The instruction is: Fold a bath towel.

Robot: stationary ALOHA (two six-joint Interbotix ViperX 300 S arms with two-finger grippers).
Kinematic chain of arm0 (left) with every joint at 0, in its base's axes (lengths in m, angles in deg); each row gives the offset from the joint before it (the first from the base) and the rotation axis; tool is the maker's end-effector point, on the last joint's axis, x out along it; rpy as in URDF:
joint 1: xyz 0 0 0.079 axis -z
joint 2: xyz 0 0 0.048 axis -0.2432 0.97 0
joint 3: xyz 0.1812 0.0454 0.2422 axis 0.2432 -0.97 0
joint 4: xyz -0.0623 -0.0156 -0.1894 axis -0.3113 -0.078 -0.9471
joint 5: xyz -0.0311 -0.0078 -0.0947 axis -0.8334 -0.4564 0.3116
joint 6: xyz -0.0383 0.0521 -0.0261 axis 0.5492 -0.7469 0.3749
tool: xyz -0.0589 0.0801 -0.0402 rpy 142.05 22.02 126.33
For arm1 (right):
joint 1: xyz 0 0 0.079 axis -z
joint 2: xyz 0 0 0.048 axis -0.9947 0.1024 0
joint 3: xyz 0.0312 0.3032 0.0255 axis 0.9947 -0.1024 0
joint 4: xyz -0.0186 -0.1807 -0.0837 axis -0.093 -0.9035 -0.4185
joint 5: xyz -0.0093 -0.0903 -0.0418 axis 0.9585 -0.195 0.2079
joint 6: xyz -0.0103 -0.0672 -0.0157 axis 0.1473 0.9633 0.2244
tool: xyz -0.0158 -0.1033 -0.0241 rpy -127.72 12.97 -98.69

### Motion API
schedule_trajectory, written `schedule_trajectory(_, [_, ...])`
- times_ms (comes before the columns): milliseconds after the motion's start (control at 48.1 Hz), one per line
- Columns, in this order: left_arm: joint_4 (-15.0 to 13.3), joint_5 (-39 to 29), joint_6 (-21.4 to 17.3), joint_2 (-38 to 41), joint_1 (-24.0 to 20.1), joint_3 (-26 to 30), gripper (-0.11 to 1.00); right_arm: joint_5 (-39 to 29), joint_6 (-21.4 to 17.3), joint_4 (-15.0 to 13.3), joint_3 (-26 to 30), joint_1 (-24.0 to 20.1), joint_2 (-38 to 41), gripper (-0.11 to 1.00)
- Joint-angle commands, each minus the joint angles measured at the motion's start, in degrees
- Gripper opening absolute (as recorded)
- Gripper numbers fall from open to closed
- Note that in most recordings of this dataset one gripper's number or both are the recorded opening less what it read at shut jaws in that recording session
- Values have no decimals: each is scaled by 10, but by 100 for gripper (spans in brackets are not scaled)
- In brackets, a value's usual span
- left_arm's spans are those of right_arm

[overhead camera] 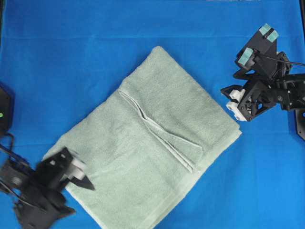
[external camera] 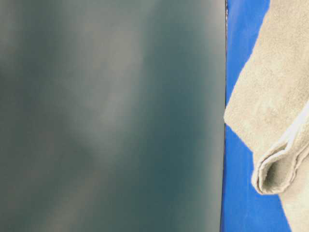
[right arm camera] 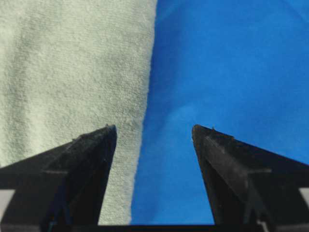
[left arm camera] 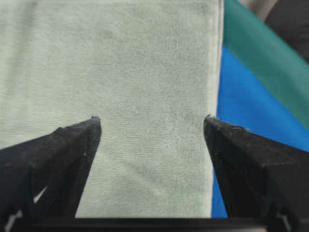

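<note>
The large pale sage-green terry-cloth bath towel [overhead camera: 152,143] was seen lying folded on the bright blue cloth-covered surface [overhead camera: 71,57], set diagonally in the overhead view, with one corner toward the top and its long lower edge running toward the bottom. Across its middle a narrow folded flap with layered hemmed edges was laid, slanting from the upper left toward the lower right.

The black left hand [overhead camera: 82,175] was found at the towel's lower left corner, over the terry cloth, its jaws spread wide and nothing held between them. In the left wrist view the left hand [left arm camera: 152,126] was shown above the towel [left arm camera: 120,87], with the towel's straight hemmed edge lying just inside the right fingertip and the blue surface [left arm camera: 241,106] beyond it.

The black right hand [overhead camera: 257,43] was seen at the towel's right edge, over the blue surface, jaws released and empty. In the right wrist view the right hand [right arm camera: 154,128] was shown straddling the towel's edge, with towel [right arm camera: 72,72] to the left and blue surface [right arm camera: 231,63] to the right.

In the table-level view a rolled fold of the towel [external camera: 277,169] was visible at the right; the rest was filled by a blurred dark shape
</note>
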Motion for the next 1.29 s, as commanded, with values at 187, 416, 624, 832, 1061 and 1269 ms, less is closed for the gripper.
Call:
schedule_trajectory(187, [-2,-40,1,163,18,73,82,1,0,-3,-4,2,-5,64])
schedule_trajectory(416, [-2,-64,-3,219,12,88,81,3,0,-3,-12,3,-4,64])
schedule_trajectory(624, [-2,-64,-25,222,4,91,63,-1,0,-4,-12,2,-4,64])
schedule_trajectory(832, [2,-69,-27,221,-1,90,9,-2,0,-7,-12,2,-4,64])
schedule_trajectory(1061, [3,-144,-24,199,-2,107,8,-5,2,-7,-14,-1,-11,64])
schedule_trajectory(1269, [36,-290,-26,157,-36,178,8,-39,10,-8,-39,-13,-61,63])
